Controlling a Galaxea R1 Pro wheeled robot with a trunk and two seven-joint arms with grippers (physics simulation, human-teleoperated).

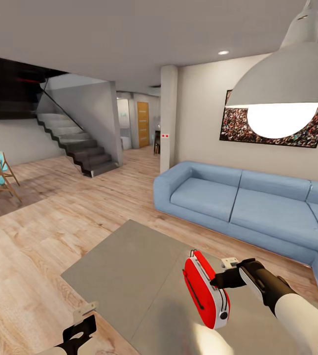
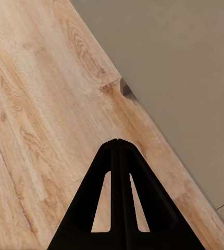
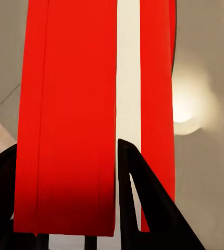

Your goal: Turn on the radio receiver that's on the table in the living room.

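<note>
Right gripper (image 1: 221, 279) clamps the radio receiver (image 1: 205, 288) between its fingers, held up over the table (image 1: 129, 276) near the table's right half. Left gripper (image 1: 82, 323) hangs at the table's near-left edge over the wood floor (image 1: 45, 231), jaws pressed together. Open floor left of the table; blue sofa (image 1: 247, 207) close behind it. No containers around.

Light source: glowing pendant lamp (image 1: 282, 93), very bright, bulb blown out white.
Room: evenly bright, soft shadows.
Glare: lamp's reflection on the glossy table (image 3: 206, 104).
Dark zone: upper landing above the stairs (image 1: 75, 143).
Sharpness: slight softness in all three views.
</note>
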